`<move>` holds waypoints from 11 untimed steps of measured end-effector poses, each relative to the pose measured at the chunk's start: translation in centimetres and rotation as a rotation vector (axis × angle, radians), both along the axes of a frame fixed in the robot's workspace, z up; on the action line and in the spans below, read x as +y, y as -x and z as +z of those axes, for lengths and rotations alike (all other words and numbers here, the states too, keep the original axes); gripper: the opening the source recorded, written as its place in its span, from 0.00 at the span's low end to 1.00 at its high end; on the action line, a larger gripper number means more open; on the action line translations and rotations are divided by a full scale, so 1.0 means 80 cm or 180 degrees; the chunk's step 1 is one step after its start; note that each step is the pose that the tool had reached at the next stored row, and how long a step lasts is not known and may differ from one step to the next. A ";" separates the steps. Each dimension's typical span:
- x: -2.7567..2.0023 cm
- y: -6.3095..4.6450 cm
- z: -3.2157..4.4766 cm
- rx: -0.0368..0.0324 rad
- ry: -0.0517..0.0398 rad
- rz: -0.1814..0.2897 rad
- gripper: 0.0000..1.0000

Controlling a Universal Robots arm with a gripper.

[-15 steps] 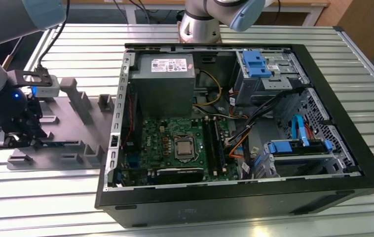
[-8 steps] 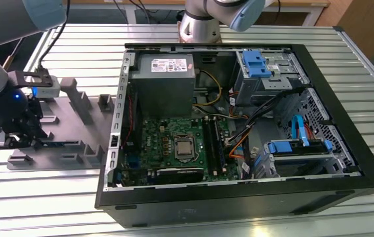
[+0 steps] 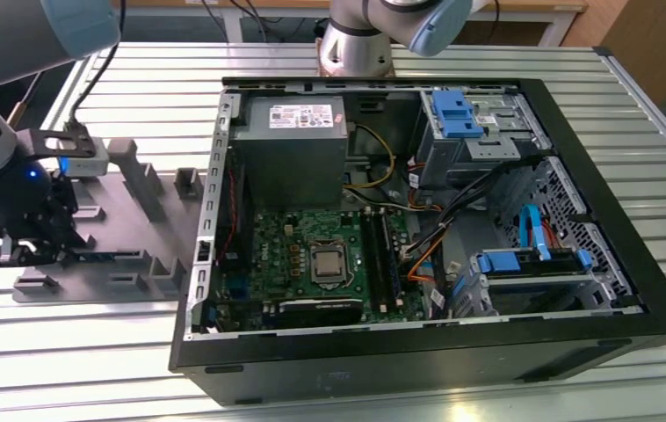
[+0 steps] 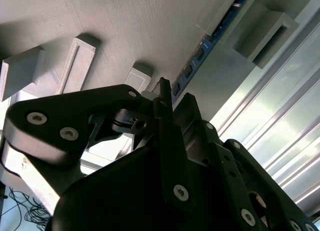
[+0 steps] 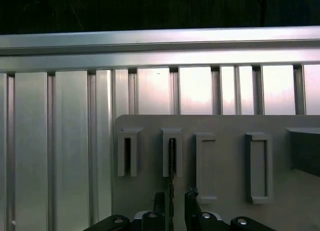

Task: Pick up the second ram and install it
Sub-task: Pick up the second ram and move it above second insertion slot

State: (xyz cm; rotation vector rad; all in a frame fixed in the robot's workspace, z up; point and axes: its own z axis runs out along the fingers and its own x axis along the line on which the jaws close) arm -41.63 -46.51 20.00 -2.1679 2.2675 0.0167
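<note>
End effector (image 3: 31, 253) sits low over the grey tray (image 3: 133, 189) at the exterior view's left, beside the open PC case (image 3: 662, 308) on the slatted worktop (image 3: 76, 352). Ram (image 3: 104, 258) stands on edge in a tray slot. In both wrist views the end effector (image 5: 174, 195) (image 4: 175, 93) is partly open, with fingers (image 5: 190, 198) on either side of the ram (image 5: 171, 156) (image 4: 202, 43). One finger is close to it and there is a gap at the other, so it is not clamped. Motherboard (image 3: 309, 255) lies inside the case.
</note>
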 end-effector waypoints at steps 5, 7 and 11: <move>0.0000 0.000 -0.0031 -0.0004 0.0000 0.0000 0.30; 0.0000 0.000 -0.0040 -0.0005 0.0000 0.0000 0.30; -0.0004 0.000 -0.0057 -0.0009 0.0000 0.0000 0.30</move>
